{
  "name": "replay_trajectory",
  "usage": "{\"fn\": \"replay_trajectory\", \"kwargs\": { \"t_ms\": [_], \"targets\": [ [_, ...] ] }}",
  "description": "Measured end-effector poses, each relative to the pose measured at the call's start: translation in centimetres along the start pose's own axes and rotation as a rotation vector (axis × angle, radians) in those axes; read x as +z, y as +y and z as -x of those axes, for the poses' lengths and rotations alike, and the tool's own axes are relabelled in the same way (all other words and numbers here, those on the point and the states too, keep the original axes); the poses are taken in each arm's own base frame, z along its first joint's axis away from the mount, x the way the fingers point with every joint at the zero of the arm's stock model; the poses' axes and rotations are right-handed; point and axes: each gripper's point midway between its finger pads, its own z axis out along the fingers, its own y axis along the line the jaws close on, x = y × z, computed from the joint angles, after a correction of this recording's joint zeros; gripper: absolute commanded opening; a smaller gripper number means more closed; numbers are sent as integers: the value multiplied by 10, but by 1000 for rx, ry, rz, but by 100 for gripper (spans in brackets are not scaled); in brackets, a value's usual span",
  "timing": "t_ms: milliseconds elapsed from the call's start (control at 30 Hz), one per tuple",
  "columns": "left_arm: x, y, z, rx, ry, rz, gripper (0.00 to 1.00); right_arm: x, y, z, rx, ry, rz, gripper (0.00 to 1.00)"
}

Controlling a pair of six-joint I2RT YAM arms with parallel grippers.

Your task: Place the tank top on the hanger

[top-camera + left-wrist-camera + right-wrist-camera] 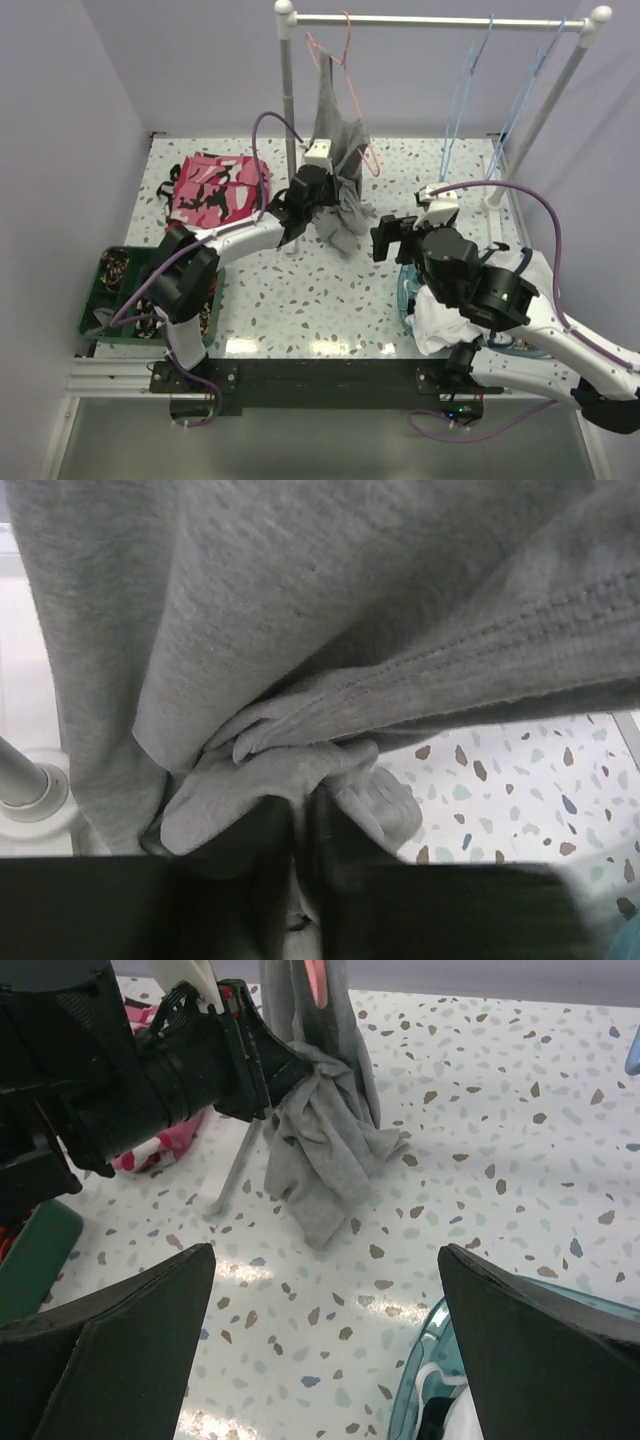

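The grey tank top [338,160] hangs from the pink hanger [345,62] on the rack rail, and its lower part bunches down to the table. My left gripper [322,196] is shut on a fold of the tank top's lower fabric. In the left wrist view the grey cloth [330,630] fills the frame and is pinched between the dark jaws [302,805]. My right gripper [385,238] is open and empty, to the right of the tank top. The right wrist view shows its wide-apart fingers [325,1250], the tank top [320,1155] and a bit of the pink hanger [316,980].
The rack's white pole [288,110] stands just left of the tank top. Two light-blue hangers [468,75] hang at the right of the rail. A pink-and-black camouflage cloth [213,190] lies at back left, a green tray [100,300] at left, and a teal basin [440,1360] holding a white garment [455,310] at right.
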Motion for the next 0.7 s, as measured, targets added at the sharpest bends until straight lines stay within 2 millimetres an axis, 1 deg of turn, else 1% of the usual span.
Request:
{"fn": "replay_trajectory", "kwargs": {
  "t_ms": [33, 100, 133, 200, 233, 300, 333, 400, 500, 567, 633, 700],
  "targets": [
    [4, 3, 0, 7, 3, -2, 54, 0, -1, 0, -2, -1, -2, 98],
    [9, 5, -1, 22, 10, -12, 69, -1, -1, 0, -6, 1, -4, 99],
    [9, 5, -2, 26, 15, -21, 84, -1, -1, 0, -6, 2, -4, 98],
    [6, 3, -6, 36, 21, -44, 89, 0, -1, -1, -6, 3, -3, 99],
    [0, 2, -10, 36, 29, -58, 92, -1, -2, -2, -5, 3, -3, 98],
    [-16, 5, -21, 38, 58, -75, 93, -1, -3, -5, -4, 6, -3, 99],
    [-26, 6, -25, 38, 71, -83, 96, -1, -3, -7, -5, 9, -2, 99],
    [-48, 9, -28, 32, 87, -100, 96, -1, -5, -14, -7, 19, -1, 99],
    [-85, 11, -25, -9, 81, -126, 96, 1, -4, -27, -10, 44, 9, 99],
    [-113, 13, -22, -38, 66, -141, 97, 3, -3, -38, -13, 65, 14, 99],
    [-139, 17, -20, -68, 50, -150, 97, 5, -3, -55, -17, 95, 21, 99],
    [-156, 22, -21, -81, 49, -148, 97, 7, -2, -69, -18, 122, 29, 98]
  ]
}}
